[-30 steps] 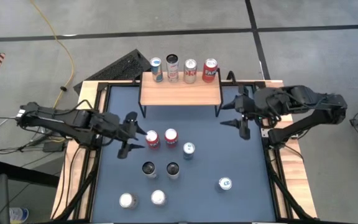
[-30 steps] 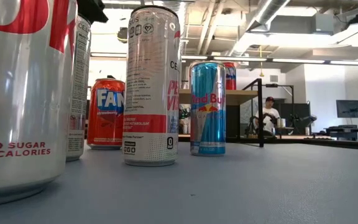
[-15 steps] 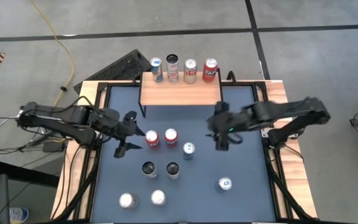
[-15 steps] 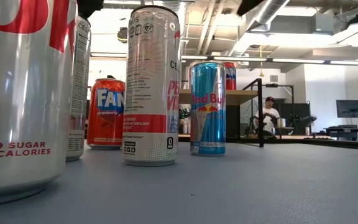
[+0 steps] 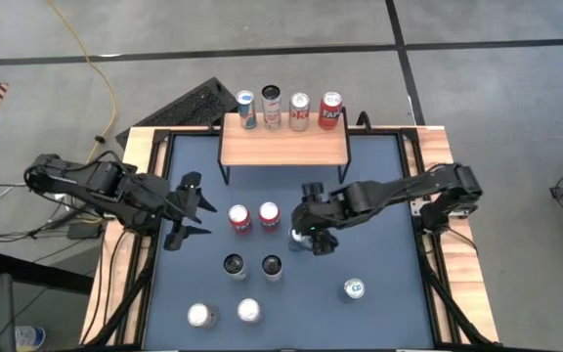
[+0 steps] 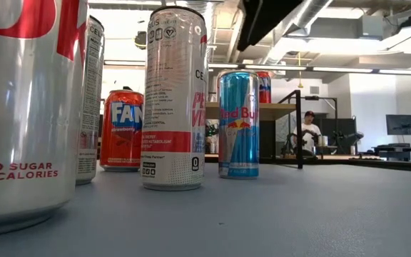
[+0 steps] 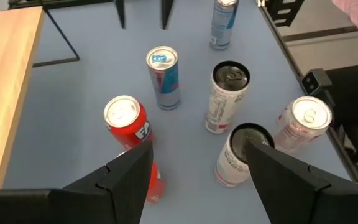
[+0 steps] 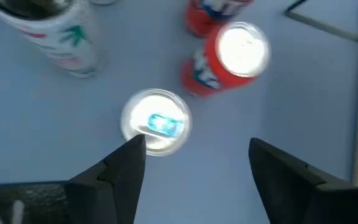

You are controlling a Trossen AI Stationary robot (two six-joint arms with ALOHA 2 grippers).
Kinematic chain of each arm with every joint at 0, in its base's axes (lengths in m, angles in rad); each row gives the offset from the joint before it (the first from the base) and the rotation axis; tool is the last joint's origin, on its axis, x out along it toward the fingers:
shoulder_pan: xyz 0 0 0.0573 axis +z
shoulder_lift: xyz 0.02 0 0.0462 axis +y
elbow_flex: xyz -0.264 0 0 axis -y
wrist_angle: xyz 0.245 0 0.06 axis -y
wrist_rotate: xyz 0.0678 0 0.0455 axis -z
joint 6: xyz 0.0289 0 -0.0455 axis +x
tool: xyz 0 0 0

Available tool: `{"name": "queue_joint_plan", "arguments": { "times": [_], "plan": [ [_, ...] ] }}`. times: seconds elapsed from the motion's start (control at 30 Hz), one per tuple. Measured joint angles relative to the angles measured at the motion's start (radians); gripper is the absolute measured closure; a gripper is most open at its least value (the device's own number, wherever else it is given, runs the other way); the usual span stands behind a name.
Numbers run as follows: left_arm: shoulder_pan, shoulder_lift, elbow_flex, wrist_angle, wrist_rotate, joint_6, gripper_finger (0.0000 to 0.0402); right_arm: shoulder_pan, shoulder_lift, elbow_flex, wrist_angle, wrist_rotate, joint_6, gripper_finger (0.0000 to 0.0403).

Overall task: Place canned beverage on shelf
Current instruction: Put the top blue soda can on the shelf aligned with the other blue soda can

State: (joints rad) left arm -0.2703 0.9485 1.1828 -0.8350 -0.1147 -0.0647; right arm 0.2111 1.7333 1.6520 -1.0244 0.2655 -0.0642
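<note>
Can: the slim blue can stands upright mid-table, just beside a red can, near but short of the shelf.
Right gripper: your right gripper hangs over it, jaws apart, nothing held; the wrist view shows the lid just off your fingers.
Left gripper: left gripper waits open at the table's left side.
Handling: likely rigid but thin-walled, smooth and slippery; tall and narrow, so it tips easily.
Hold: take it across the body, around mid-height, and squeeze gently.
Shelf: four cans already line its back edge.
</note>
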Motion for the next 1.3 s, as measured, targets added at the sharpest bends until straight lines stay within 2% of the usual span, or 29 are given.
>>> {"name": "queue_joint_plan", "arguments": {
  "times": [0.13,0.2,0.57,0.7,0.97,1.3],
  "plan": [
    [-0.001,-0.005,0.000,-0.010,-0.008,-0.005,0.0153,0.000,0.067,0.075,-0.019,-0.131,0.011,0.0111],
    [-0.001,-0.012,0.000,-0.014,-0.011,-0.018,0.0153,0.000,0.100,0.109,-0.029,-0.162,0.011,0.0102],
    [-0.001,-0.026,0.000,-0.036,-0.025,-0.022,0.0153,-0.005,0.231,0.151,-0.097,-0.144,0.005,0.0094],
    [-0.001,-0.026,0.000,-0.037,-0.025,-0.023,0.0153,-0.014,0.234,0.152,-0.092,-0.125,0.009,0.0094],
    [-0.001,-0.026,0.000,-0.041,-0.025,-0.026,0.0153,-0.044,0.226,0.150,-0.083,-0.137,0.138,0.0094],
    [-0.002,-0.026,0.000,-0.051,-0.025,-0.027,0.0153,-0.043,0.231,0.149,-0.082,-0.133,0.216,0.0094]
  ]
}}
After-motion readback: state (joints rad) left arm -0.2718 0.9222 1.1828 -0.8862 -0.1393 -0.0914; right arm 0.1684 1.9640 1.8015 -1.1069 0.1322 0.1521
